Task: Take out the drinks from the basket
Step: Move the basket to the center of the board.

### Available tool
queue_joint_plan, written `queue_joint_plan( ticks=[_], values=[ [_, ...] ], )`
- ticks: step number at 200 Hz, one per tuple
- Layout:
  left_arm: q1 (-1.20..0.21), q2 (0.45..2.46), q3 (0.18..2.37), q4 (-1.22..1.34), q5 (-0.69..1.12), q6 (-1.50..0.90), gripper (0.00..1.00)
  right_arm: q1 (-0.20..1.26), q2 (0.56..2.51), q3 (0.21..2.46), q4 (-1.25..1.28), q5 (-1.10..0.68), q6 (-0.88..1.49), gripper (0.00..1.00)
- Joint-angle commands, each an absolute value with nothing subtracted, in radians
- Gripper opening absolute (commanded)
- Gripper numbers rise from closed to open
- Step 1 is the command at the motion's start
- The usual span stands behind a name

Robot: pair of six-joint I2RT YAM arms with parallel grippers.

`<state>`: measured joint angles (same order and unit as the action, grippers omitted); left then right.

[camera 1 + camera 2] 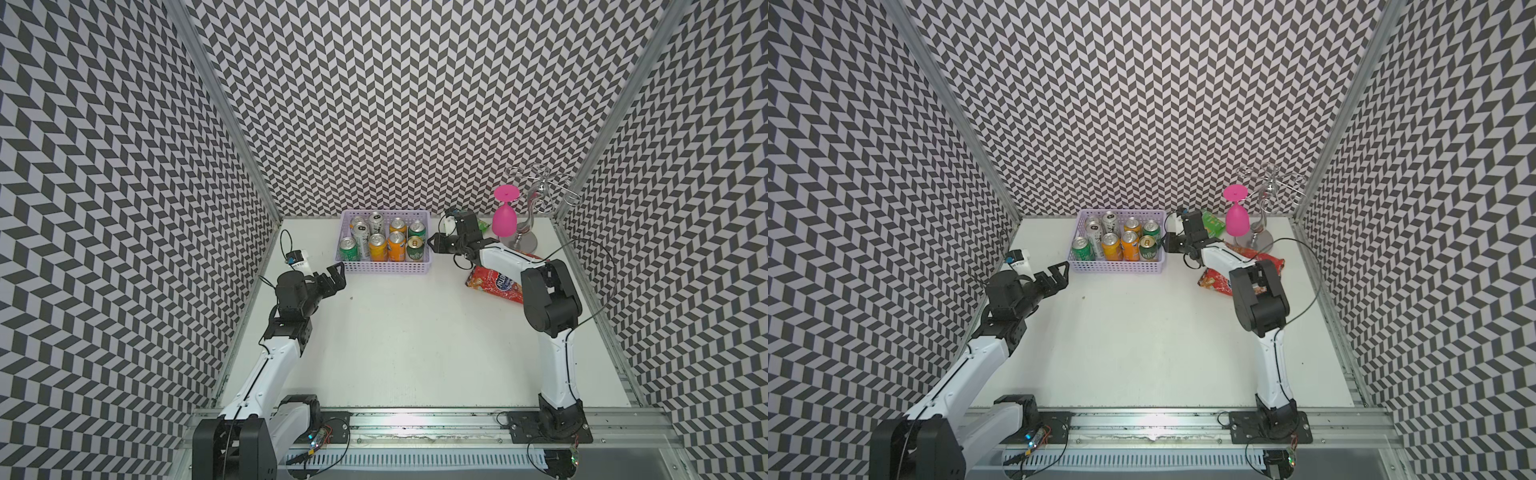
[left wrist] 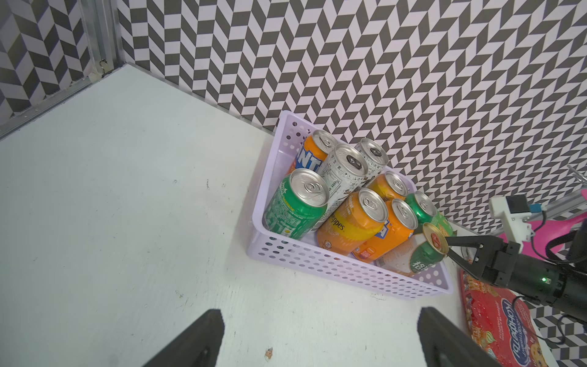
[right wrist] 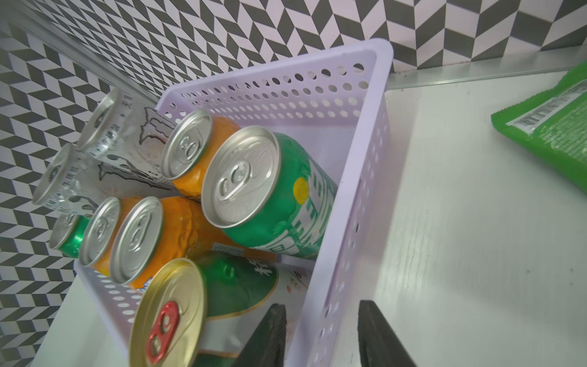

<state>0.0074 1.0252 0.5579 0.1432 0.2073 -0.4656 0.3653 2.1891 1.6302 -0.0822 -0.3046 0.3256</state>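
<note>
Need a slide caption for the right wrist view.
Right tool straddling the side wall of the lavender basket, one finger inside beside the gold-topped green can, the other outside.

Four orange cans (image 1: 377,249), three green cans (image 1: 348,251), two silver cans (image 1: 375,222), one basket (image 1: 382,268).

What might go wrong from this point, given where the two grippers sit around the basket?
1. The right gripper's jaws straddle the side wall of the lavender perforated plastic basket, not a drink; closing and lifting may tip it.
2. Its inner finger sits close beside the gold-topped green metal can and might shove it.
3. The other metal cans stand packed together, leaving the open left gripper little finger room.
</note>
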Motion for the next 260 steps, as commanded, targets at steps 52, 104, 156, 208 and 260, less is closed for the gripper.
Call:
queue_joint_plan(
  ticks=[52, 104, 156, 208, 260],
  values=[
    [0.015, 1.017, 0.581, 0.156, 0.215, -0.453, 0.99, 0.373, 2.287, 1.711, -0.067, -0.352, 0.357, 0.27],
    [0.017, 1.013, 0.579, 0.154, 0.21, -0.453, 0.99, 0.37, 2.241, 1.657, -0.072, -0.29, 0.352, 0.0],
    [0.018, 1.016, 0.575, 0.158, 0.209, -0.454, 0.99, 0.353, 2.115, 1.529, -0.063, -0.231, 0.325, 0.0],
    [0.018, 1.017, 0.579, 0.161, 0.216, -0.456, 0.99, 0.293, 2.011, 1.366, -0.039, -0.241, 0.295, 0.0],
    [0.014, 1.041, 0.596, 0.186, 0.291, -0.453, 0.99, 0.229, 1.92, 1.221, -0.053, -0.258, 0.204, 0.0]
  ],
)
